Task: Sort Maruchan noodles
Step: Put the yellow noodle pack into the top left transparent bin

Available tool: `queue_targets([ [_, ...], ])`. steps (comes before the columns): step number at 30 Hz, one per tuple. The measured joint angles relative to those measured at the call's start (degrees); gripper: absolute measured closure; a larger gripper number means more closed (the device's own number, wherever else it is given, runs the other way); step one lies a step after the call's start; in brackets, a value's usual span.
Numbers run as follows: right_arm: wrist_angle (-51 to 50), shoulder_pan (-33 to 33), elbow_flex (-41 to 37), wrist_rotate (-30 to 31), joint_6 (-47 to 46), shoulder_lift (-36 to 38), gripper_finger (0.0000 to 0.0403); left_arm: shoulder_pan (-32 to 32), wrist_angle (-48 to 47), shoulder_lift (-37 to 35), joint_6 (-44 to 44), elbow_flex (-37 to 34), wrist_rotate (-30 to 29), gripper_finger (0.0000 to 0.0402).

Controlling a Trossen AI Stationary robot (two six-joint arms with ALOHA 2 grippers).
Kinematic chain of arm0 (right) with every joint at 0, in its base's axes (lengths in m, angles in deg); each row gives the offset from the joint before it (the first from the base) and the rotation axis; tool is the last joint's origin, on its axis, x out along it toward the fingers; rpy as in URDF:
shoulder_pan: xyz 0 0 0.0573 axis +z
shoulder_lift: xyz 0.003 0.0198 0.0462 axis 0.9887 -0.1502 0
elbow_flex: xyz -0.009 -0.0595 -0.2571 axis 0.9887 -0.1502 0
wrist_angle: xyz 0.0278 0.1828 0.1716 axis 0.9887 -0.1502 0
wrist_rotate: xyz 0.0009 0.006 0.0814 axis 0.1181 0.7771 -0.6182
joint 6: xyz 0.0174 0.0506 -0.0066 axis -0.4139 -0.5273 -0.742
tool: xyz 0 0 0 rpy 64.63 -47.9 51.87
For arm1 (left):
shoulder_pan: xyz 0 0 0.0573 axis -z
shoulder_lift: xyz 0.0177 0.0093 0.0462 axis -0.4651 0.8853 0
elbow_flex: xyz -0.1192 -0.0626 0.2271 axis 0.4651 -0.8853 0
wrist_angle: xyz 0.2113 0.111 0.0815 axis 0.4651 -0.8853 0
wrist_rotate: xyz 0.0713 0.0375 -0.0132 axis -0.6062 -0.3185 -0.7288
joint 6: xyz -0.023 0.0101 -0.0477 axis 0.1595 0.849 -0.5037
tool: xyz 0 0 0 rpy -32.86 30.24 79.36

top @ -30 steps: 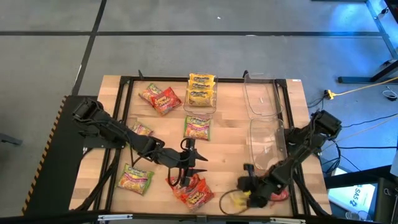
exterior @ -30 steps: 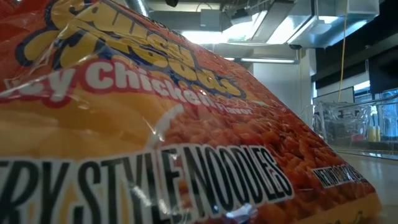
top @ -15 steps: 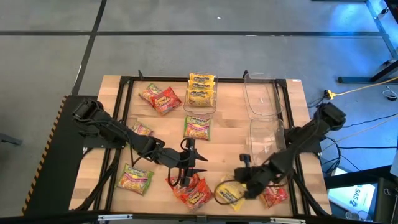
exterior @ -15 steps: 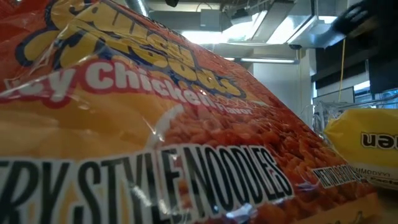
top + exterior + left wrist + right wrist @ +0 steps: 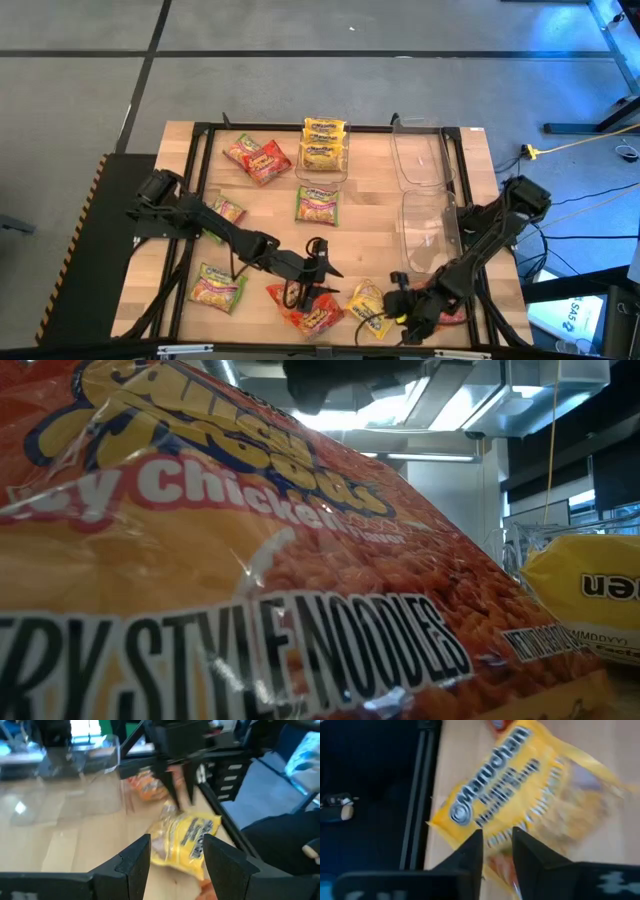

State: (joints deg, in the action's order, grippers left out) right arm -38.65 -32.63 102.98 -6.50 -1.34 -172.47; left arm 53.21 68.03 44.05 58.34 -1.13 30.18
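Near the bottom edge of the high view, right of centre, the right gripper [image 5: 392, 312] is seen at a yellow packet [image 5: 368, 308] lying on the table [image 5: 370, 215], its fingers [image 5: 470, 854] narrowly parted just over the wrapper; whether the wrapper is pinched cannot be told. The left gripper [image 5: 320, 280] is held over a red-orange packet [image 5: 310, 310] at bottom centre, fingers [image 5: 134, 865] apart and empty. Other packets are scattered upper centre and lower left.

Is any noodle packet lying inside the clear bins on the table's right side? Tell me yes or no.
No: from above, both clear bins show only bare plastic and wood beneath, with every noodle packet outside them.
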Motion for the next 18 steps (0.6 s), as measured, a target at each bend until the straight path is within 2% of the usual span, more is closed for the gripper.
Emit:
queue_targets([
  [7, 11.1, -6.5, 0.1, -5.0, 16.2, -2.9, 0.0283, -0.5, -0.5, 2.2, -3.4, 0.0, -0.3, 0.0227],
  [12, 6.9, -10.6, 0.0, -8.2, 18.0, -4.7, 0.0289, -0.3, -1.0, 2.2, -3.5, 0.0, -0.2, 0.0227],
  [14, 5.5, -12.2, 0.0, -6.4, 18.1, -4.8, 0.0294, -0.2, -1.0, 2.2, -3.4, 0.0, -0.2, 0.0227],
  [18, 3.8, -15.7, 0.0, 1.9, 18.1, -4.8, 0.0306, -0.2, -1.0, 2.2, -3.4, 0.0, -0.3, 0.0227],
])
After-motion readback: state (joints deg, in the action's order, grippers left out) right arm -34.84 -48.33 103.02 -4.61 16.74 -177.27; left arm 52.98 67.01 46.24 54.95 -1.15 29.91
